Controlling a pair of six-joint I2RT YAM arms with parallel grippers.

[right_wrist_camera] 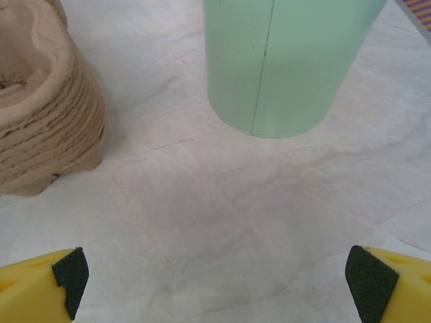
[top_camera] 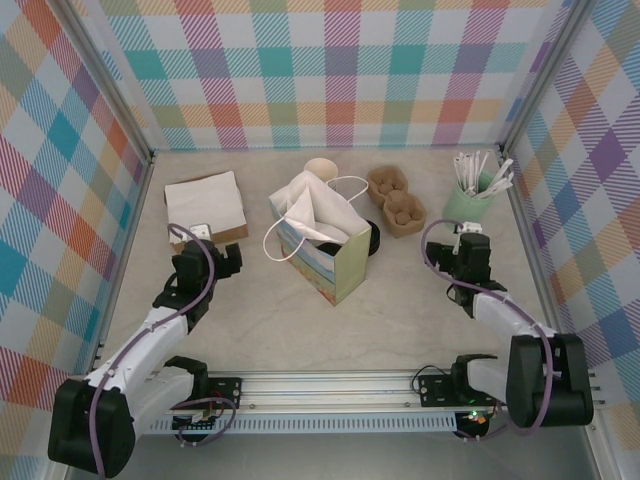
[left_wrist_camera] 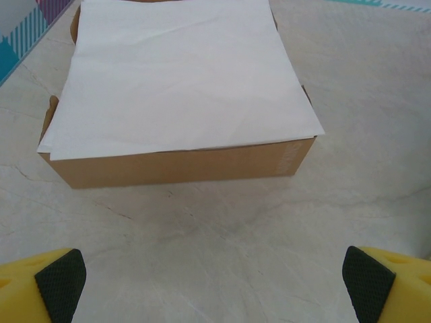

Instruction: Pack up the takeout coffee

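Pale marble tabletop between checked walls carries a paper bag [top_camera: 340,265] in the middle. Just beside its right side lies the black lid [top_camera: 373,240], and a cream-rimmed cup [top_camera: 320,167] stands behind the bag. Near a box of white paper [top_camera: 205,200] the left gripper [top_camera: 203,232] is spread wide; the right gripper [top_camera: 463,233] is spread wide before a green pot [top_camera: 466,207].

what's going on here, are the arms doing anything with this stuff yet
Nothing is being handled at this moment. The left gripper hangs open in front of the brown cardboard box topped with white paper sheets. The right gripper hangs open facing the mint-green pot of white sticks and the stack of brown pulp cup trays. The printed paper bag with white handles stands mid-table, with a round black plastic lid lying beside it.
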